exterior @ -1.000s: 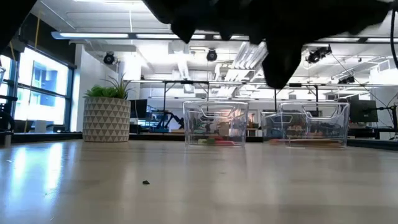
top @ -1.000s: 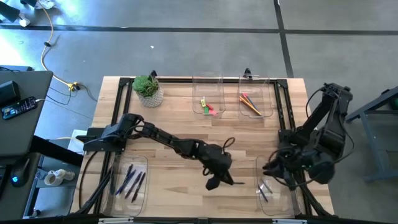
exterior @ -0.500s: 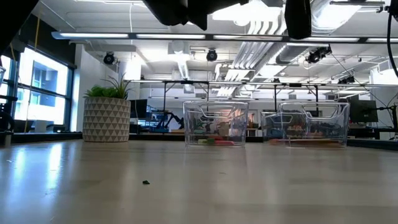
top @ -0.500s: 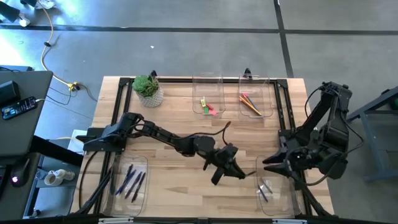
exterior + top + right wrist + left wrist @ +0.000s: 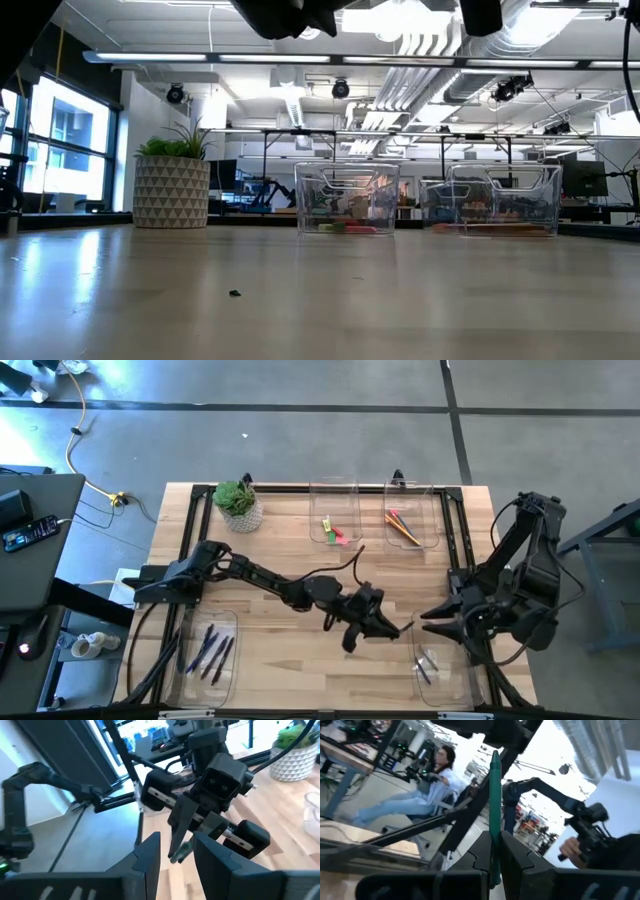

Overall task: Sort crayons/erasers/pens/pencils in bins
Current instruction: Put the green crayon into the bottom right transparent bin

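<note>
From above, the light wooden counter [image 5: 290,560] fills the middle of the frame. The left arm's end effector [image 5: 385,628] is in the lower middle, reaching toward the right arm's end effector [image 5: 432,622], and the two are near each other. This view shows only faintly what the left one holds.

The left wrist view shows it clearly. There the left end effector [image 5: 496,851] is closed on a thin green pen-like stick [image 5: 494,795], which stands straight up between the dark fingers [image 5: 517,857]. A seated person [image 5: 427,795] shows in the room behind.

The right wrist view looks back at the left end effector, and the green stick [image 5: 181,852] pokes out of it, just past the right end effector [image 5: 176,851], whose fingers stand apart with nothing between them.

The four clear plastic bins all show from above. One in the upper middle [image 5: 334,495] holds small pink, red and yellow-green erasers [image 5: 334,532]. One to its right [image 5: 412,495] holds orange and yellow pencils [image 5: 402,526]. One at the lower left [image 5: 207,618] holds dark blue sticks [image 5: 211,651]. One at the lower right [image 5: 436,685] holds a few small dark things.

The low view shows only two bins [image 5: 346,198], far back, beside a small green plant in a white patterned pot [image 5: 171,182].
</note>
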`<control>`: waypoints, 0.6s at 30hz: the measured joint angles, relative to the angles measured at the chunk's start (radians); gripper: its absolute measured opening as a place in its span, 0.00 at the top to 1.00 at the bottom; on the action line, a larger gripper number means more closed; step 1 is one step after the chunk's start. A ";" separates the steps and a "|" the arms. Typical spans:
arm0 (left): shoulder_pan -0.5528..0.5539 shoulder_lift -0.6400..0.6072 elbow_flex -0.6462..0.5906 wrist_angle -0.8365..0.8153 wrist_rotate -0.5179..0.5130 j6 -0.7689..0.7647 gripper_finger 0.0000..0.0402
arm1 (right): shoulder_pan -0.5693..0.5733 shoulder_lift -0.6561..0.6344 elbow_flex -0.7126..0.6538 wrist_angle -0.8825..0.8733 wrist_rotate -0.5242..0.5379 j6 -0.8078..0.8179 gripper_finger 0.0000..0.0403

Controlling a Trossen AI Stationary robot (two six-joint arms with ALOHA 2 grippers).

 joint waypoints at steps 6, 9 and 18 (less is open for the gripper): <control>0.004 0.000 0.000 0.041 -0.019 0.000 0.99 | -0.003 0.040 0.000 -0.001 0.042 -0.012 0.73; 0.009 0.001 0.000 0.041 -0.030 0.000 0.99 | -0.009 0.058 0.000 -0.002 0.065 -0.012 0.73; 0.019 0.001 0.000 0.045 -0.056 0.000 0.99 | -0.048 0.078 0.000 -0.009 0.122 0.008 0.73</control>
